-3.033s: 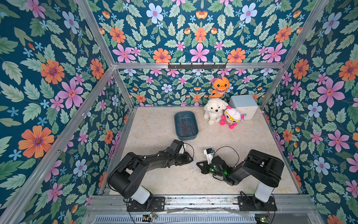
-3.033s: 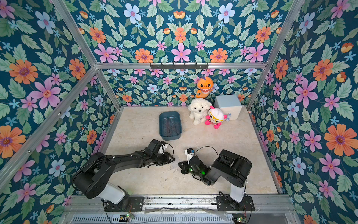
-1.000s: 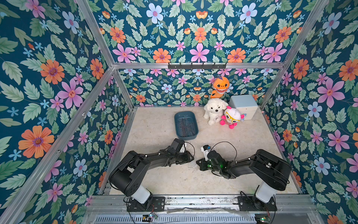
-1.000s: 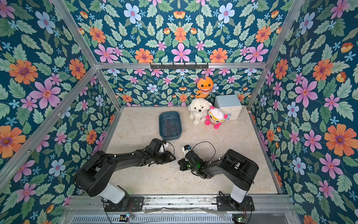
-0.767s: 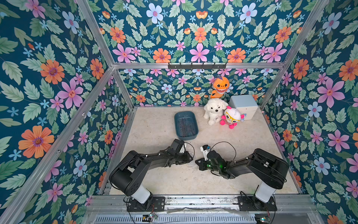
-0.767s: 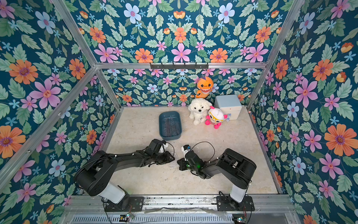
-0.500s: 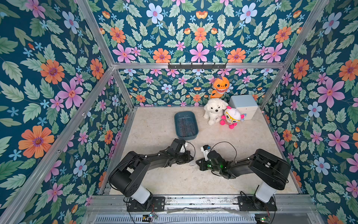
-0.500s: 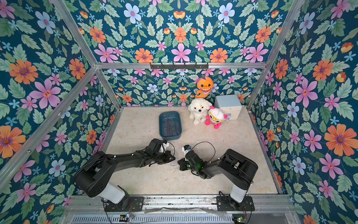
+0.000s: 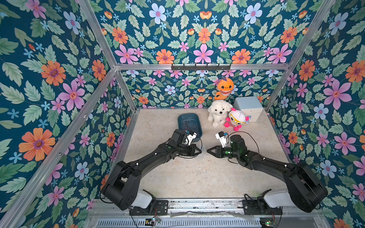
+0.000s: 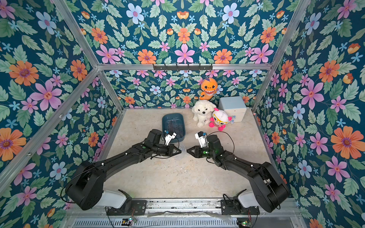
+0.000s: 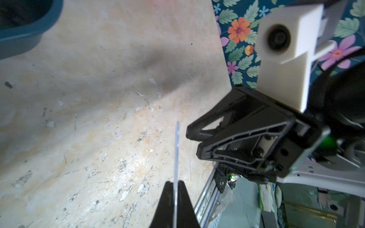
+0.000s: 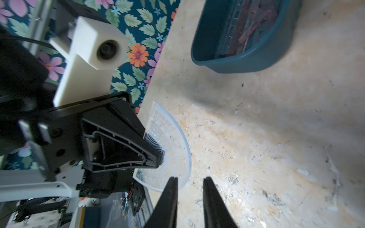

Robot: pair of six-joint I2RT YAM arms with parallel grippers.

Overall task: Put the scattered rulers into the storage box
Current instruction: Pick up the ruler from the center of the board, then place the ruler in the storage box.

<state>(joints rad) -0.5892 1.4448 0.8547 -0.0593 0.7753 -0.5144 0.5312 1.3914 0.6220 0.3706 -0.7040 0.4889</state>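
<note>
A clear semicircular protractor (image 12: 171, 142), one of the rulers, hangs above the floor between the two arms; it shows faintly in both top views (image 9: 201, 152) (image 10: 182, 151) and edge-on in the left wrist view (image 11: 176, 150). My left gripper (image 11: 175, 182) (image 9: 199, 152) (image 12: 158, 160) is shut on its straight edge. My right gripper (image 12: 190, 179) (image 9: 207, 151) (image 11: 194, 141) faces it, open, with only floor between the jaws; one finger (image 12: 171, 189) overlaps the protractor's curved rim. The teal storage box (image 9: 179, 123) (image 10: 163, 122) (image 12: 246, 63) stands behind the left arm with several rulers (image 12: 248, 37) inside.
Three plush toys, a white dog (image 9: 218, 112), a pink doll (image 9: 236, 120) and an orange one (image 9: 224, 88), sit at the back right beside a pale blue cube container (image 9: 248, 107). Floral walls enclose the floor on three sides. A metal rail (image 9: 197, 205) runs along the front.
My left gripper has closed on the protractor. My right gripper, shut a second ago, has opened and let it go. Both arms have moved, the right more than the left.
</note>
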